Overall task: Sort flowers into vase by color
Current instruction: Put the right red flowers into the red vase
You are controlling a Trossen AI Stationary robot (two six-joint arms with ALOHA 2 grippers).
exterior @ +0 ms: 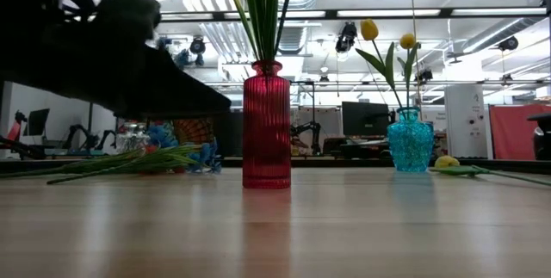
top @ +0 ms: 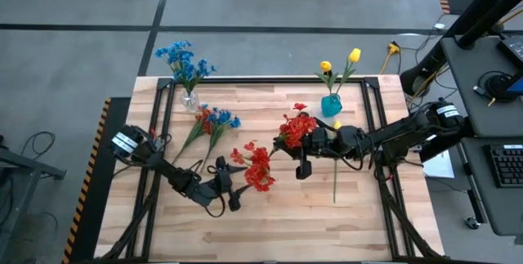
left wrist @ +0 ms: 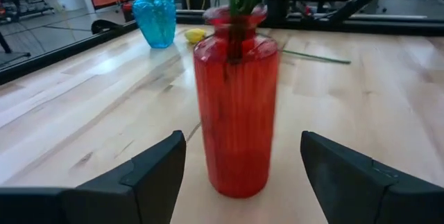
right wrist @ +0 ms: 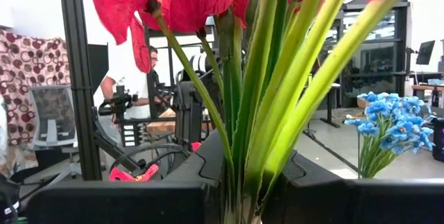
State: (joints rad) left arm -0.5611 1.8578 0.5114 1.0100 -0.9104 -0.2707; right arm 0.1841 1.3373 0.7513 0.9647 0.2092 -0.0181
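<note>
Two grippers crowd one red vase (left wrist: pixel 236 113).
Right gripper (top: pixel 304 151) clamped on red flowers (top: pixel 296 127); left gripper (left wrist: pixel 239 175), fingers apart, could topple it.

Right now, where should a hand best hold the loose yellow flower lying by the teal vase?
Probably grip the loose yellow flower mid-stem, from straight above, closing across it: the thin stem lies flat on the table, its soft bud beside the teal vase.
</note>
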